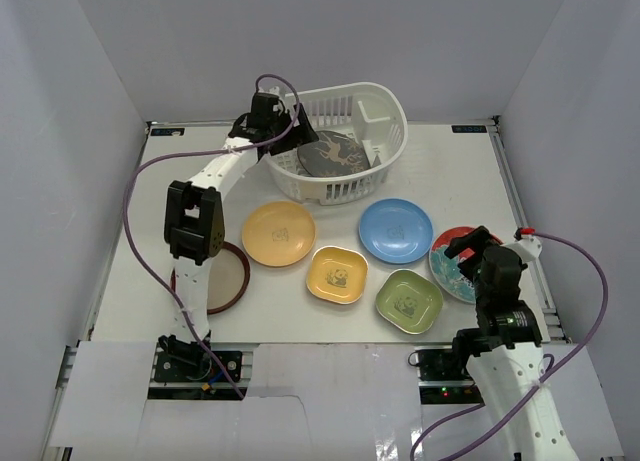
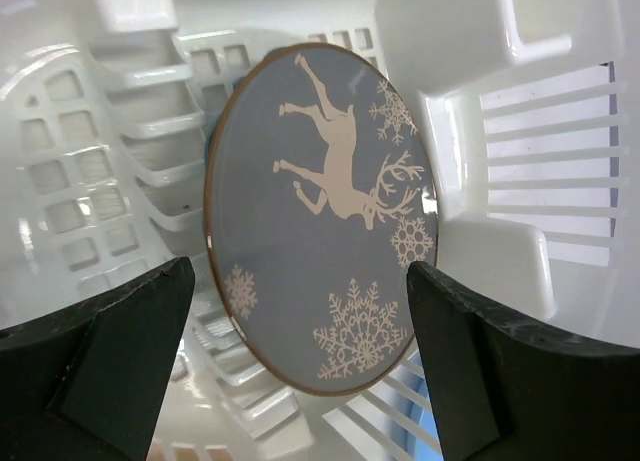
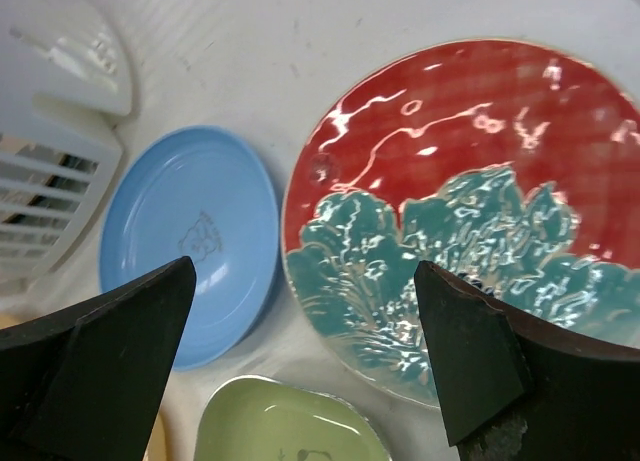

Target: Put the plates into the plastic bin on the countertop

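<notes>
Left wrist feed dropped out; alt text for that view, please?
A grey plate with a white reindeer and snowflakes sits tilted inside the white plastic bin. The left tool has its black fingers open either side, clear of it.

Plastic bin [image 2: 520, 41]: white moulded plastic, glossy, smooth.
Dark grey plate [image 2: 300, 181]: smooth, satin, low sheen.
Red-and-teal plate [image 3: 470, 181]: high gloss, sharp highlights.
Blue plate [image 3: 190, 231]: smooth, duller sheen.
Left end effector [image 2: 300, 281] and right end effector [image 3: 305, 301]: matt black, slightly grainy.
Worktop [image 3: 250, 41]: matt white.
</notes>
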You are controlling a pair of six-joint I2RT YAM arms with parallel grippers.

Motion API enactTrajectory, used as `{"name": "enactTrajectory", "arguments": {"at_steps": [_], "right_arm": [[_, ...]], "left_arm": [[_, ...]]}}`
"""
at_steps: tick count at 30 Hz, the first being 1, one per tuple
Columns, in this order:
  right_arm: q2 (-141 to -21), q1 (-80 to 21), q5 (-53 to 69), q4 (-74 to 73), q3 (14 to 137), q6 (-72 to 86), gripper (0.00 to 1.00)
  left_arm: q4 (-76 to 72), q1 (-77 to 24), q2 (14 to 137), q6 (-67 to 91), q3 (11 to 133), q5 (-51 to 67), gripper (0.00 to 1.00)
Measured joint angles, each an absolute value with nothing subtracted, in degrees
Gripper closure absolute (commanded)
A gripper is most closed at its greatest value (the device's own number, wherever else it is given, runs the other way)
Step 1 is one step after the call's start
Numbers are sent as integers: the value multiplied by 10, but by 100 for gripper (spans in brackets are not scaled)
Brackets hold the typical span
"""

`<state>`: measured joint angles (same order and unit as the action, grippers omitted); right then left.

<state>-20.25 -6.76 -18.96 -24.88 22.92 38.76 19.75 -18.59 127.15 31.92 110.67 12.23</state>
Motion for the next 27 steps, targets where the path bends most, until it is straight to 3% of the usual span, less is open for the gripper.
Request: {"name": "enactTrajectory", "arguments": {"at_steps": [8,12,18,20,27], "right_arm": [[-206,-54,-353,-307,237,409,7],[-229,-22,-392,-320,238,420,6],[-296,130,-362,-328,239,415,0],[-342,192,-339,-328,242,401,4],[-405,279,-196,-304,225,384,4]], "left_arm": [[223,-217,1139,222,1094,-11,2],[211,-246,997,212,996,-25,2],[185,-322,766,223,780,-3,2],[178,-356,708,223,725,17,2],[177,-370,584,215,624,42,2]]}}
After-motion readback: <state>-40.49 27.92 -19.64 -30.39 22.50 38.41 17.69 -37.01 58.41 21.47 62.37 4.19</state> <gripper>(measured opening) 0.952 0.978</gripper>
